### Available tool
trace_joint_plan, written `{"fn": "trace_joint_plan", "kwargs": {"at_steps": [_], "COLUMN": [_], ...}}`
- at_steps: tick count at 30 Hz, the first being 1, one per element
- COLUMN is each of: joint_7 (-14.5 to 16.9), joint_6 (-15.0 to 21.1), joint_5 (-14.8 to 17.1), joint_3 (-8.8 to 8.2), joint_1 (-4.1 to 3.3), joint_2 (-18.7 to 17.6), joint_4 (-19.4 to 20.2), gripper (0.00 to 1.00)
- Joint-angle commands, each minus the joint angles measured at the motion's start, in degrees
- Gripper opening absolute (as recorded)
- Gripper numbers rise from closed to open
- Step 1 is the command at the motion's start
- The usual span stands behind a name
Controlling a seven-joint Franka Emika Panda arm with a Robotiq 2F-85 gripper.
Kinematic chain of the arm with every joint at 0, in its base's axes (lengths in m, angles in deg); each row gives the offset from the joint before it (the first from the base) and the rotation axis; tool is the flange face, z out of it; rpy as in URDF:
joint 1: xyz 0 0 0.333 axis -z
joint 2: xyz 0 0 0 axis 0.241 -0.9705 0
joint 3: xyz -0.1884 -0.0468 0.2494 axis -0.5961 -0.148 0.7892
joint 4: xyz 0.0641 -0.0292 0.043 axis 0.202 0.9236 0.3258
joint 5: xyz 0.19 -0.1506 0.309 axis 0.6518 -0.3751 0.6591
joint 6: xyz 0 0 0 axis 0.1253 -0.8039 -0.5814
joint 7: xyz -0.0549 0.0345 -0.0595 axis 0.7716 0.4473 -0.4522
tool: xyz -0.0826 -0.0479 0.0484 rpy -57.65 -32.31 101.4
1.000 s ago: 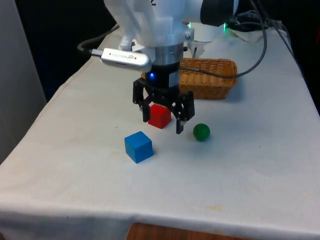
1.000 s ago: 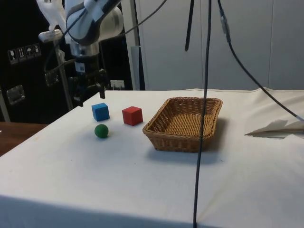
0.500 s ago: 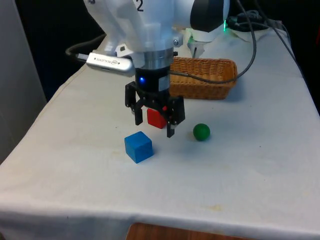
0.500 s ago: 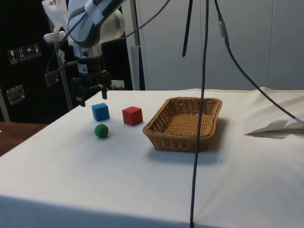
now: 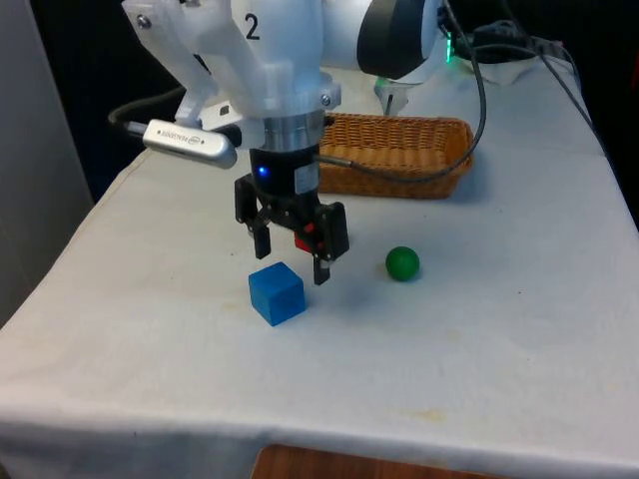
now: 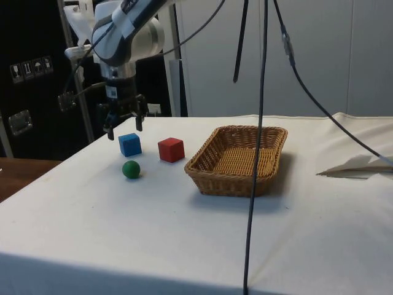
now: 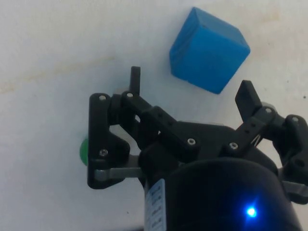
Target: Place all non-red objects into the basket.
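Note:
A blue cube [image 5: 277, 292] [image 6: 129, 144] [image 7: 209, 49] rests on the white cloth. My gripper [image 5: 292, 263] [image 6: 126, 130] [image 7: 191, 89] hovers open just above it, a little to its far side, with nothing between the fingers. Behind the gripper sits a red cube [image 6: 171, 149], of which a red sliver [image 5: 308, 232] shows in the front view. A green ball [image 5: 402, 262] [image 6: 131, 169] lies on the cloth to the front view's right of the blue cube; its edge [image 7: 83, 150] peeks past the gripper body. The wicker basket [image 5: 409, 175] [image 6: 221, 183] stands further back and holds nothing.
Black cables [image 6: 256, 153] hang across the side view in front of the basket. A cable [image 5: 399, 178] from the arm loops over the basket's front wall. The table's edge [image 5: 110, 190] runs close on the front view's left.
The gripper has moved from over the gap between the blue cube and the green ball toward the front view's left and nearer the front edge, ending above the blue cube. The cubes and ball have not moved.

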Motion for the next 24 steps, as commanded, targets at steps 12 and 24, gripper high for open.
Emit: {"fn": "trace_joint_plan", "kwargs": {"at_steps": [12,24], "joint_7": [0.2,0.0], "joint_6": [-0.7,-0.6], "joint_5": [2.1,3.0], "joint_3": [-0.63,-1.72], "joint_1": [0.97,1.32], "joint_2": [-5.0,-5.7], "joint_4": [-5.7,-6.1], "gripper": [1.0,1.0]}}
